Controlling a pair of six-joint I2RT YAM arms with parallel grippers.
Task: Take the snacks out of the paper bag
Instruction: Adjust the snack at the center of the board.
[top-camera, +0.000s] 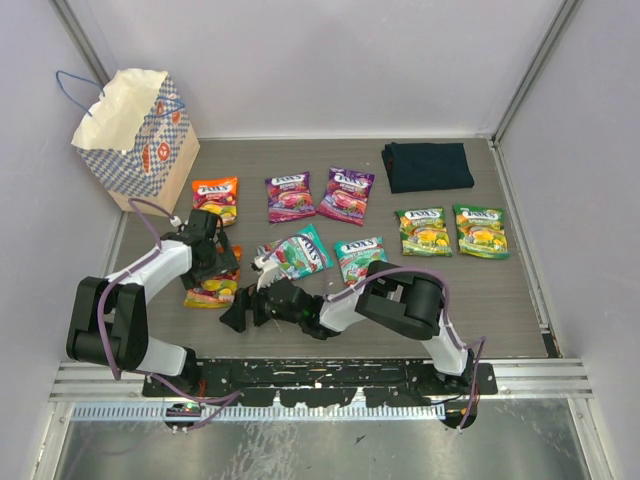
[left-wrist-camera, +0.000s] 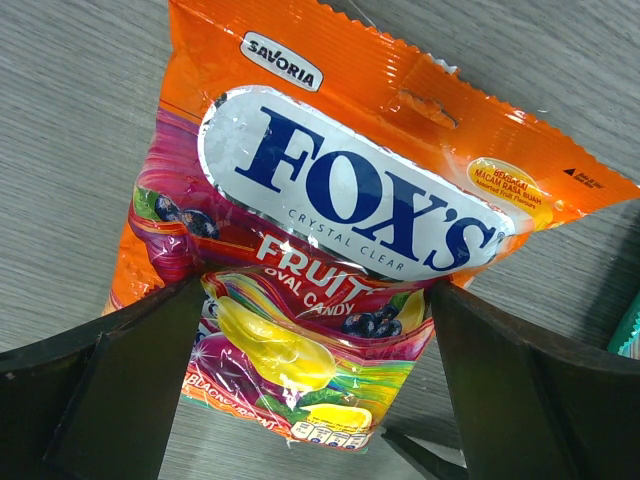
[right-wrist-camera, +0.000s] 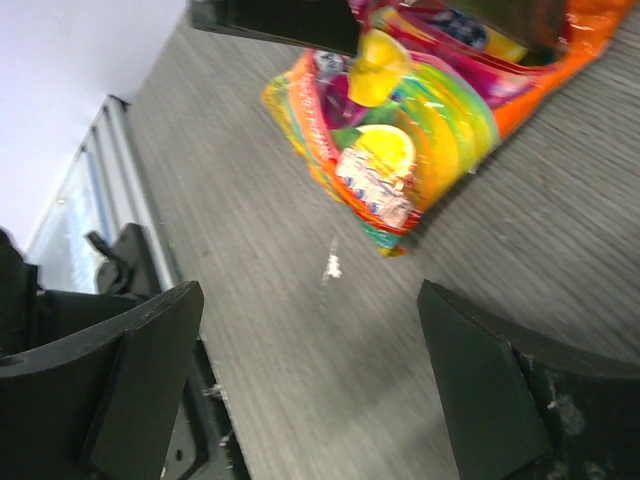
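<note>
I have the left gripper (left-wrist-camera: 310, 400) spread wide astride the orange packet (left-wrist-camera: 340, 200) lying flat on the table (right-wrist-camera: 250, 250), the right gripper (right-wrist-camera: 310, 385) likewise unclenched and empty just beside its lower end, and the paper bag (top-camera: 135, 135) stands at the far-left corner.

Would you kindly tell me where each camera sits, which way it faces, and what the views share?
Top external: above and behind the bases, looking down on the table, paper bag and snacks; left arm and right arm show.
Left wrist: on the left arm, looking down at an orange Fox's packet between open left pincer fingers.
Right wrist: on the right arm, looking low across the table between open right pincer fingers.
Shared: all three show the orange Fox's packet.
</note>
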